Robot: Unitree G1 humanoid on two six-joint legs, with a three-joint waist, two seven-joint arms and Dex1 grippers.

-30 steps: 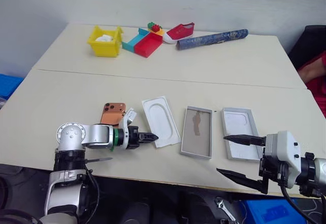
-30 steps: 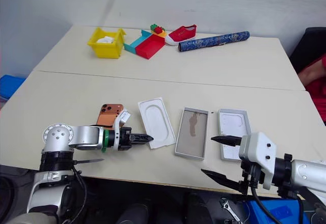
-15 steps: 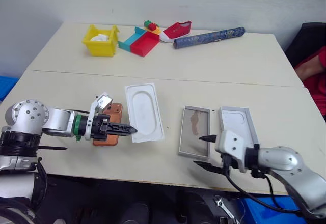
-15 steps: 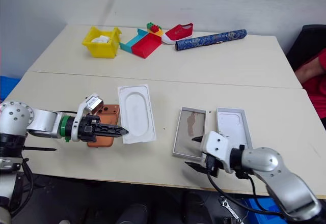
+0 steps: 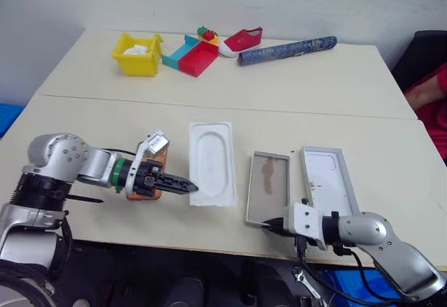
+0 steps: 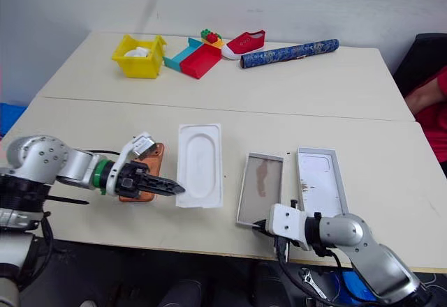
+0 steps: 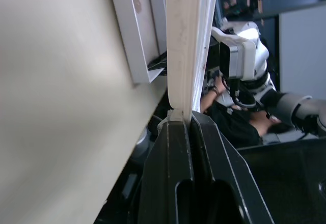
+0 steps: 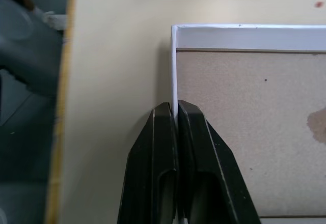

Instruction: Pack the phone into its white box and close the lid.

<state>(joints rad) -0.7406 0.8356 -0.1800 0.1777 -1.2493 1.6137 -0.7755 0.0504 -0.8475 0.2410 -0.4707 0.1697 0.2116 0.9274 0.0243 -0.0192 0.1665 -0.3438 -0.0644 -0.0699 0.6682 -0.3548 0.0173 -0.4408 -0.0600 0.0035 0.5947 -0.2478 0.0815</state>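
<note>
Right wrist view: right jaws pinch white box [image 8: 244, 132] wall; left wrist view: left jaws clamp insert [image 5: 211, 162] edge.

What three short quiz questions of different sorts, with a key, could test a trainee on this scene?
1. True or false: the phone already lies inside the white box.
2. What does the left gripper hold?
A. the flat white insert
B. the lid
C. the red shoe
3. Fill in: the right gripper is shut on a wall of the ____.

Key: 1 false, the phone lies on the table, left of the insert; 2 A; 3 white box.
</note>
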